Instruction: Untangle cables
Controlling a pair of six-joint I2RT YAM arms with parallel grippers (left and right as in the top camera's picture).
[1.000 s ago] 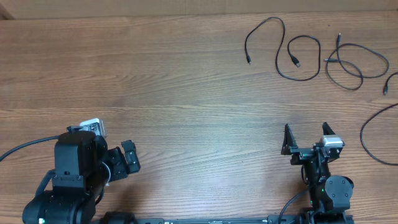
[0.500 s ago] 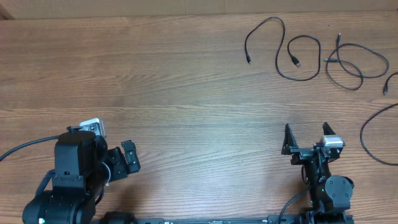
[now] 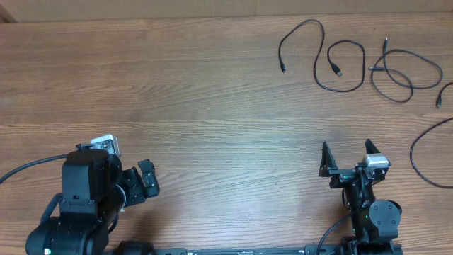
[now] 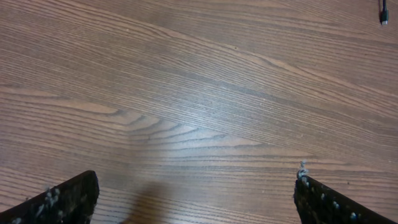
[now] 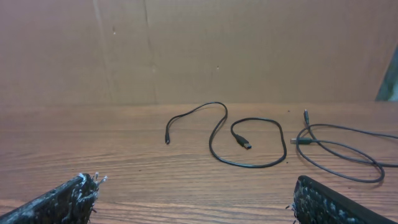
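Three thin black cables lie apart on the wooden table at the far right. One S-shaped cable (image 3: 322, 53) is leftmost; it also shows in the right wrist view (image 5: 219, 140). A looped cable (image 3: 403, 74) lies to its right and shows in the right wrist view (image 5: 339, 146). A third cable (image 3: 419, 152) curves at the right edge. My left gripper (image 3: 138, 183) is open and empty at the near left; its fingers frame bare wood (image 4: 196, 196). My right gripper (image 3: 347, 156) is open and empty at the near right, well short of the cables (image 5: 196, 199).
A brown cardboard wall (image 5: 199, 50) stands behind the table's far edge. A thick black arm wire (image 3: 25, 170) runs off the left side. A small dark tip (image 4: 383, 11) shows at the top right of the left wrist view.
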